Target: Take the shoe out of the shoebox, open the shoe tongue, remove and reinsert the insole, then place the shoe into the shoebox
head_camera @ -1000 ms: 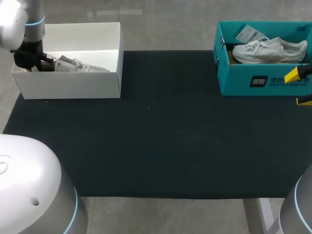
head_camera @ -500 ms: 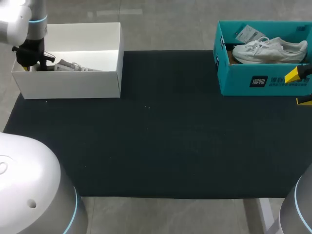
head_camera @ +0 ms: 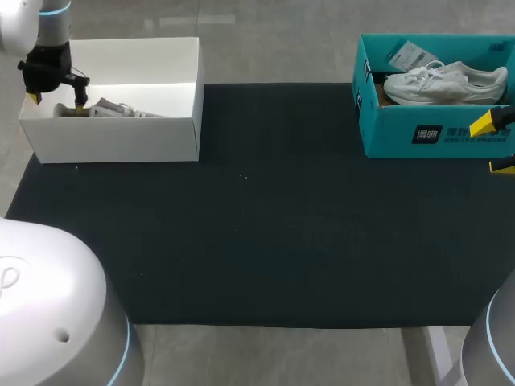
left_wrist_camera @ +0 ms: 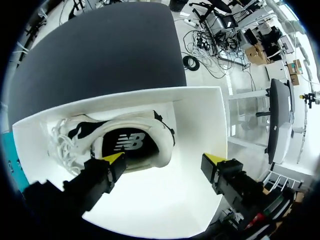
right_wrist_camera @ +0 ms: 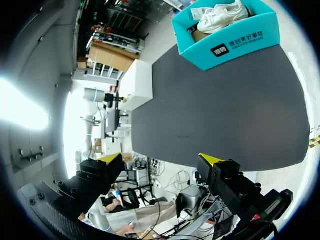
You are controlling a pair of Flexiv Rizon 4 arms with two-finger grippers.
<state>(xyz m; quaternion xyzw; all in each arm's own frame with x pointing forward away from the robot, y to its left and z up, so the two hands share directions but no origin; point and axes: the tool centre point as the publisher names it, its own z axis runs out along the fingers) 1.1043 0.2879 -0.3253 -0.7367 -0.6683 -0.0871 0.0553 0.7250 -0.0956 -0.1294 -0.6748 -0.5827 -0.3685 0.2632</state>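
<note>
Our dark bench point(head_camera: 257, 241) carries a white shoebox point(head_camera: 121, 141) at the upper left of the frame and a teal shoebox point(head_camera: 434, 137) at the upper right. The teal one holds a white sneaker point(head_camera: 442, 80). The grey-white sneaker point(head_camera: 121, 108) sits in the white box. Our left end effector point(head_camera: 56, 100) hovers over its heel, fingers apart and empty. Our right end effector point(head_camera: 495, 145) is at the right edge, likewise apart. We judge that the placing step is finishing. Next, we raise the open left fingers away from the box, leaving the shoe in it.
</note>
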